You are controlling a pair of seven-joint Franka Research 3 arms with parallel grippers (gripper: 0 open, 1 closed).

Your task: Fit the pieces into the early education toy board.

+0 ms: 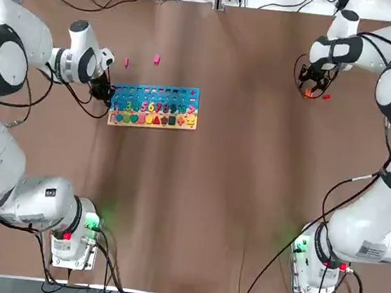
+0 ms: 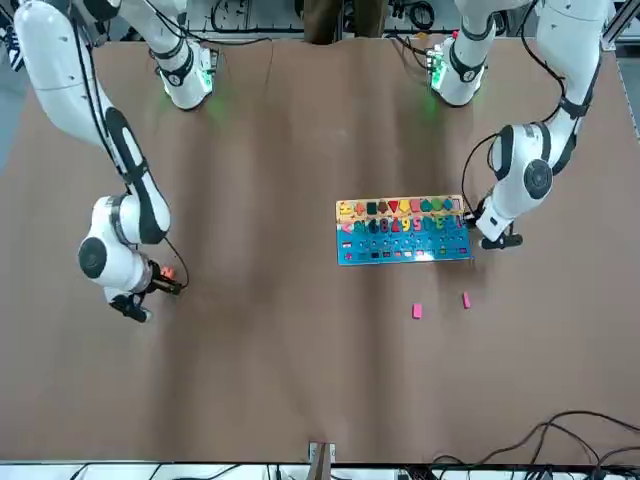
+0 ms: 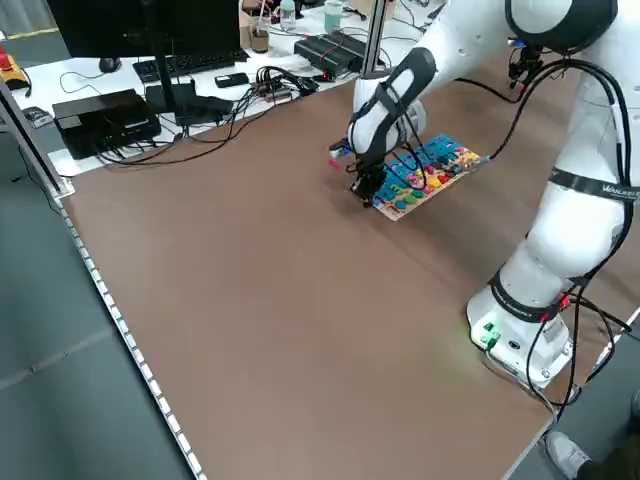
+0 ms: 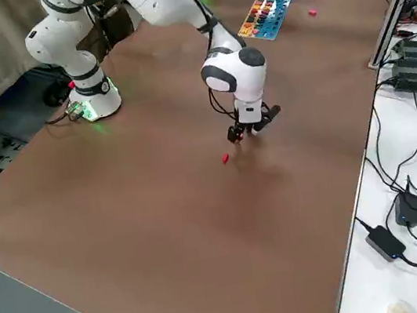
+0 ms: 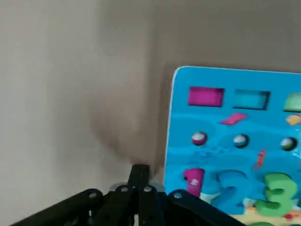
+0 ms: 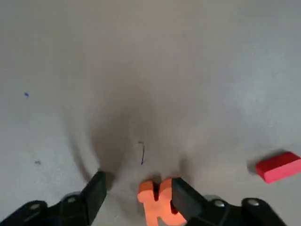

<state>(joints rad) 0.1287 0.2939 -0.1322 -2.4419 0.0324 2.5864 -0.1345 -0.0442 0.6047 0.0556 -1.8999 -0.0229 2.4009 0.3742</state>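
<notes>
Right gripper (image 6: pixel 136 195), jaws apart, low near the tabletop's far right corner; orange piece (image 6: pixel 157 202) touches one finger, red piece (image 6: pixel 278 165) just beside. Left gripper (image 5: pixel 139 176), jaws together, beside the board's (image 1: pixel 154 104) left edge. Board lies well apart, toward the left; pink pieces (image 1: pixel 156 59) beyond its far edge.

1 toy board (image 1: pixel 154 105), 2 pink pieces (image 1: pixel 156 59), 1 orange piece (image 6: pixel 159 203), 1 red piece (image 6: pixel 278 165), seemingly 2 grippers (image 1: pixel 103 92)

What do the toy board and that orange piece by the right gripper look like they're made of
The toy board looks like painted wood: flat, matte blue top, a tan strip along one edge like bare wood. The orange piece at the right gripper looks like solid painted wood or plastic: thick, flat-cut edges, even matte colour. Neither can be confirmed from looks alone.
</notes>
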